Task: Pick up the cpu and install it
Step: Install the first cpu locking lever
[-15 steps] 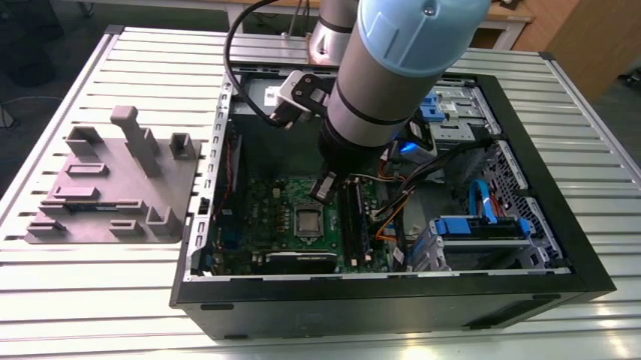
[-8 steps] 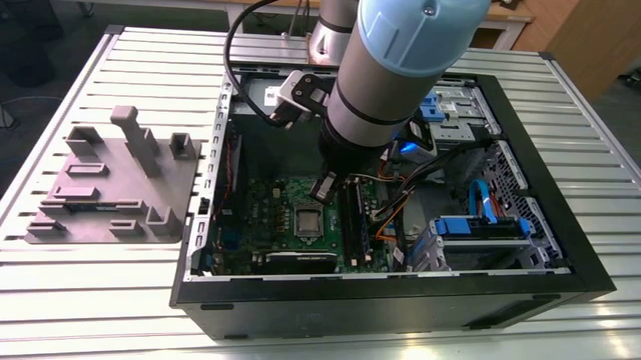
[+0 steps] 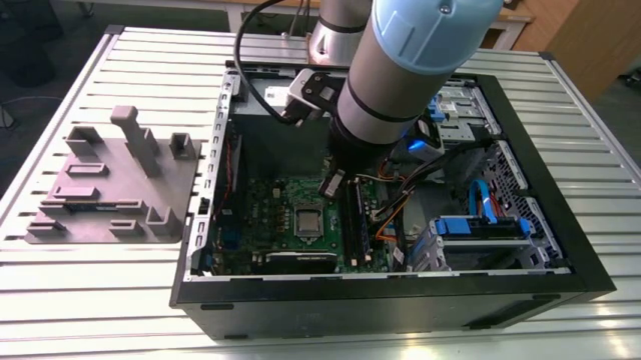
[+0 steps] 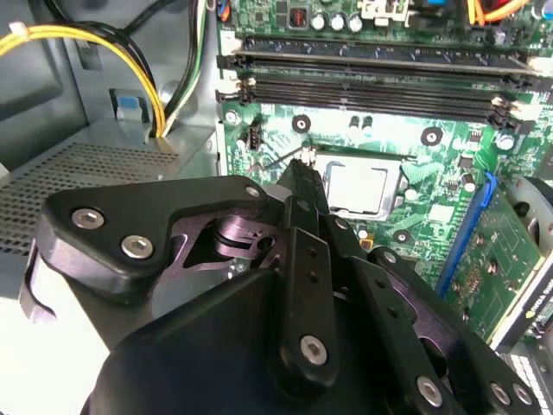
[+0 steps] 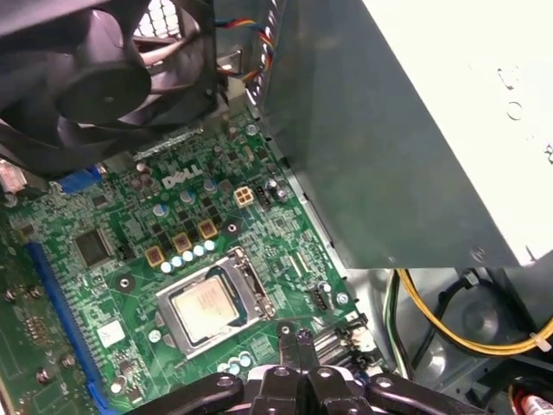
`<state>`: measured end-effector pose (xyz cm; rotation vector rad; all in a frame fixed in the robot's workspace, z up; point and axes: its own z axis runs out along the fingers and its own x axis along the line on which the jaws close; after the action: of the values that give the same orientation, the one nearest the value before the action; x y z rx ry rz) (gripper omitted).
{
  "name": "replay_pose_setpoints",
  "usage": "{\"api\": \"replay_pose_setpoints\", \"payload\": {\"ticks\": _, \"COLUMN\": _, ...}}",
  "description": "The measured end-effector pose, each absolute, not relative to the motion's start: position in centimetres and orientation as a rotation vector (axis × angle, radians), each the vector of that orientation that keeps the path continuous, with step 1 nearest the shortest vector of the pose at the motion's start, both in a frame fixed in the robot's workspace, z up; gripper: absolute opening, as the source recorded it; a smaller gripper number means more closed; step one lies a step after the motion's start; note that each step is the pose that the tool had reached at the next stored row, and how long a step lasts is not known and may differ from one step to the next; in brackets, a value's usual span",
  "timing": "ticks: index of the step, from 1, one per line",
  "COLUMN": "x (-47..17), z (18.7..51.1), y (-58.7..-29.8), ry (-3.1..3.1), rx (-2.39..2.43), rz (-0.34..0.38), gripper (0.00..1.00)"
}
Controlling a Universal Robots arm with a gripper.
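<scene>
Gripper (image 5: 295,335), seemingly closed, just off cpu (image 5: 207,304) edge; grey box (image 5: 389,130) near.

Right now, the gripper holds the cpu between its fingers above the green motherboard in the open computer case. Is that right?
The cpu lies in its socket on the motherboard, not in the gripper, which hangs shut and empty above the board inside the computer case. Both wrist views show it.

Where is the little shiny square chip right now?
In the exterior view, the small flat silver-grey square cpu lies on the green motherboard, with the long black memory slots on the exterior view's right.
</scene>
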<state>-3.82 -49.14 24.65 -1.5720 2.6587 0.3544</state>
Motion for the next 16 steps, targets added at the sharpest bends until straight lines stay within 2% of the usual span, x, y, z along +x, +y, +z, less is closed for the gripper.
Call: {"api": "replay_pose_setpoints", "payload": {"ticks": 16, "x": -3.2, "z": 24.6, "y": -47.8, "ry": 2.659, "rx": -1.572, "rz": 0.354, "gripper": 0.10}}
